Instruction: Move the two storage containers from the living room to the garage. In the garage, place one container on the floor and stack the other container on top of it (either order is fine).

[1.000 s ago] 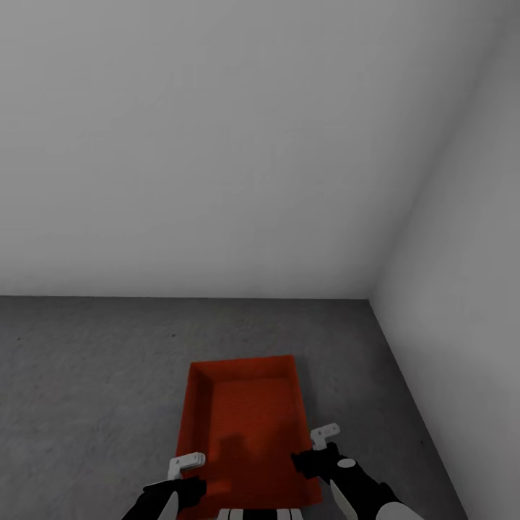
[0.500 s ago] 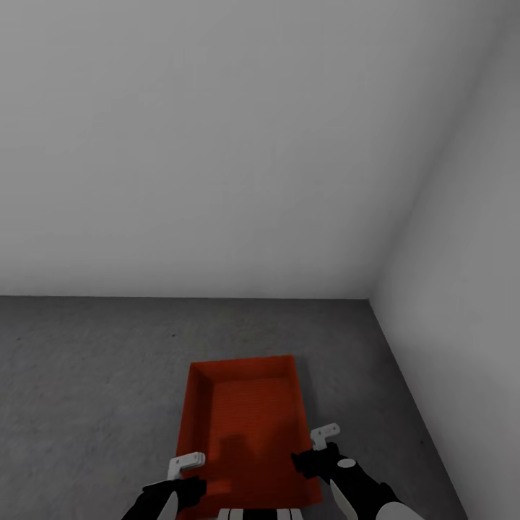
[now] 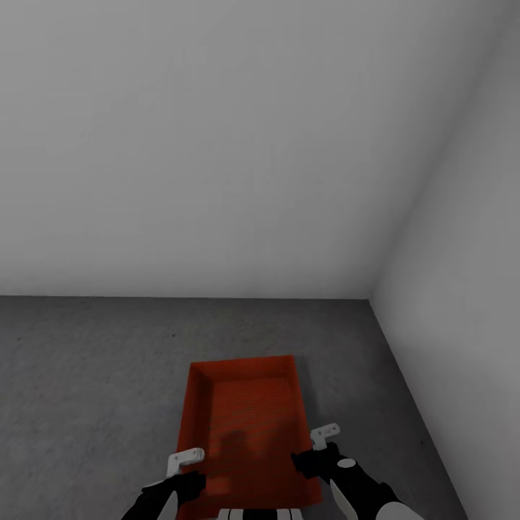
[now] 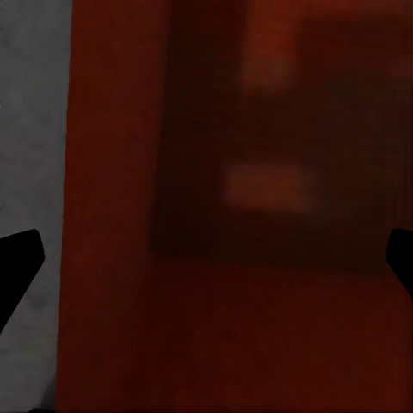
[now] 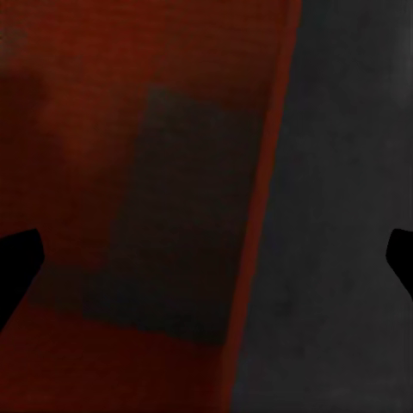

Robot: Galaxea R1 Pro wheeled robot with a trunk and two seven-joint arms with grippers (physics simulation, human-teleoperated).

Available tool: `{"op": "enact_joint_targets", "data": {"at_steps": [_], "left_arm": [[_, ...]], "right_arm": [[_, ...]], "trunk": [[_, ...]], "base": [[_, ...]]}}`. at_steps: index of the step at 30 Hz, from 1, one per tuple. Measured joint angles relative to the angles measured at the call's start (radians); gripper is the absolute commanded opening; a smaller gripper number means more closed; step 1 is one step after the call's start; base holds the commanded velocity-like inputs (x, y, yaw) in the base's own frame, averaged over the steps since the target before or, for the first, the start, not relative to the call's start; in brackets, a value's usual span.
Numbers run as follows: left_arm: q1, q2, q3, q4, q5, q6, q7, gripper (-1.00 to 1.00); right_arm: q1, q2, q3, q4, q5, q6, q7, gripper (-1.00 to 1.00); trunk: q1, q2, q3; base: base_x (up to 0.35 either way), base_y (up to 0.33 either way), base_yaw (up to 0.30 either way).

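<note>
One red-orange storage container [image 3: 249,426] rests on the dark grey concrete floor [image 3: 87,404] of the garage, near a corner of white walls. My left gripper [image 3: 186,471] is open over the container's near left wall, and my right gripper [image 3: 316,448] is open over its near right wall. In the left wrist view the container's wall and inside [image 4: 241,215] lie between the wide-spread fingertips [image 4: 17,262], with a strip of floor [image 4: 30,129] beside them. The right wrist view has the container's rim [image 5: 267,215] between the spread fingertips [image 5: 17,258], with floor [image 5: 344,215] on one side.
A white back wall [image 3: 217,144] meets a white side wall [image 3: 462,303] at the corner to the right of the container. Bare concrete stretches to the left of the container, with a narrower strip on its right.
My left gripper has shifted slightly at the container's left wall. The container and my right gripper have not moved.
</note>
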Motion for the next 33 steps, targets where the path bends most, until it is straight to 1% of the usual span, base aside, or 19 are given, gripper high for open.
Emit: {"op": "enact_joint_targets", "data": {"at_steps": [2, 33], "left_arm": [[0.000, 0.000, 0.000, 0.000, 0.001, 0.000, 0.000, 1.00], [0.000, -0.003, -0.002, 0.000, -0.001, 0.000, 0.001, 1.00]], "right_arm": [[0.000, 0.000, 0.000, 0.000, 0.000, 0.000, 0.000, 1.00], [0.000, 0.000, 0.000, 0.000, 0.000, 0.000, -0.001, 1.00]], "trunk": [[-0.004, 0.007, 0.003], [-0.123, 0.224, 0.100]], "base": [[0.000, 0.000, 0.000], [0.000, 0.000, 0.000]]}}
